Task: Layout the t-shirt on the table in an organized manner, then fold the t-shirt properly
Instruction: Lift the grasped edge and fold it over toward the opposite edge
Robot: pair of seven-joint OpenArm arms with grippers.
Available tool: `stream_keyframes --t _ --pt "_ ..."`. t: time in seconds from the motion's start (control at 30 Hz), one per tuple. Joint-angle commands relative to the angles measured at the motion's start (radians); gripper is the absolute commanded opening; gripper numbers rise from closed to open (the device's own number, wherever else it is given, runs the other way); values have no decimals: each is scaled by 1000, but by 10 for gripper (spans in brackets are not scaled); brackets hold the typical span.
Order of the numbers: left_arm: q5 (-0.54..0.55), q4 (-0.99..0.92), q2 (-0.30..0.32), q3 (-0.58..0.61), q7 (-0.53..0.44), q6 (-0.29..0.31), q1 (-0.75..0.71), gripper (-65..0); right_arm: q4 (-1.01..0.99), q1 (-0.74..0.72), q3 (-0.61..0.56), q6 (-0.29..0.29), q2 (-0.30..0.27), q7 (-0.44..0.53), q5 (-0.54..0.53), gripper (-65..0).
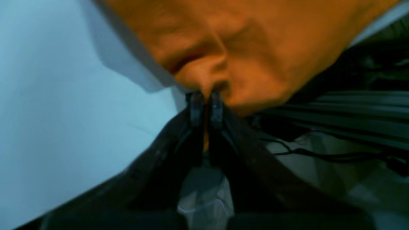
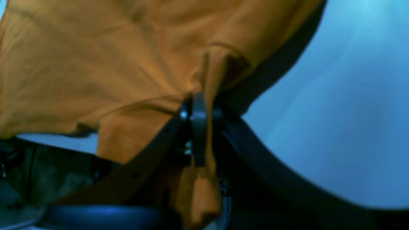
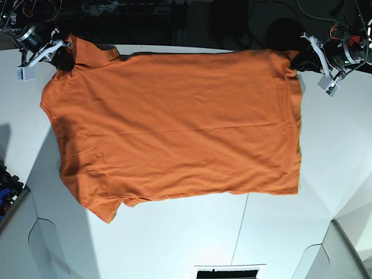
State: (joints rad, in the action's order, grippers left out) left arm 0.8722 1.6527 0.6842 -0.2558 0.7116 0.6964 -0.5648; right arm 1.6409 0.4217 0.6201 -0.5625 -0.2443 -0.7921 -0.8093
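Observation:
The orange t-shirt lies spread sideways on the white table, sleeves toward the left and hem toward the right. My left gripper is at the shirt's far right corner; in the left wrist view the left gripper is shut on a pinched fold of the t-shirt. At the far left corner, by the sleeve, my right gripper holds cloth; in the right wrist view the right gripper is shut on a ridge of the t-shirt, with cloth hanging below the fingers.
A thin dark seam runs across the near table. A dark slot sits at the front edge. Cables and dark frame rails lie beyond the far edge. Blue parts stand at the left margin.

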Motion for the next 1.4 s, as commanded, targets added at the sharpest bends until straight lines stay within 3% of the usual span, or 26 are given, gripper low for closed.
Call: stream_keyframes --t 0.0,0.2,0.67,0.93,1.1,1.37 --pt "30 22 20 -31 -12 2 2 -650 29 2 26 -11 -14 18 -25 -650" --pt "68 28 20 -116 -13 2 4 -650 55 -16 74 -11 -36 14 -102 -650" --pt "70 27 20 -108 -20 2 155 -650 51 -248 60 -10 -41 19 -8 -650" --pt "-16 26 19 -13 -36 2 217 -650 51 -307 30 -10 -40 39 48 -650" --pt "-130 18 19 -4 -132 2 230 -650 50 -314 -2 -10 -41 77 93 -650" --pt "-136 -78 19 -4 -134 2 308 -650 -8 -369 -69 -10 -41 103 163 -650"
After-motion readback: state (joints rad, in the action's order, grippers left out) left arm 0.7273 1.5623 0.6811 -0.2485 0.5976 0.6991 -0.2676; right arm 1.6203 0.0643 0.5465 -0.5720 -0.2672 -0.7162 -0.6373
